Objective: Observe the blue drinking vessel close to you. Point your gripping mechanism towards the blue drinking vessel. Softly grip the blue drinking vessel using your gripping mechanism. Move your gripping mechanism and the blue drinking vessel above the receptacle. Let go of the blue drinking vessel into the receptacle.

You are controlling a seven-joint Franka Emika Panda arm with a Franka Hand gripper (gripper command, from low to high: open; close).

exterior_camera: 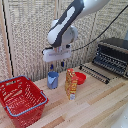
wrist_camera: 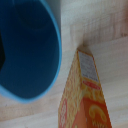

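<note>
We are hovering the gripper point(exterior_camera: 61, 64) directly above the upright blue cup point(exterior_camera: 53, 79), carton point(exterior_camera: 71, 83) just beside the cup. Fingers are pointing down at the cup, holding nothing; they are wide open.

Cup point(exterior_camera: 53, 80) medium blue. Carton point(exterior_camera: 71, 83) orange, yellow patterning, possibly a pale label. Basket point(exterior_camera: 21, 100) red lattice, blue-grey rim. Bowl point(exterior_camera: 80, 77) red. Gripper point(exterior_camera: 58, 64) white, dark fingers.
</note>
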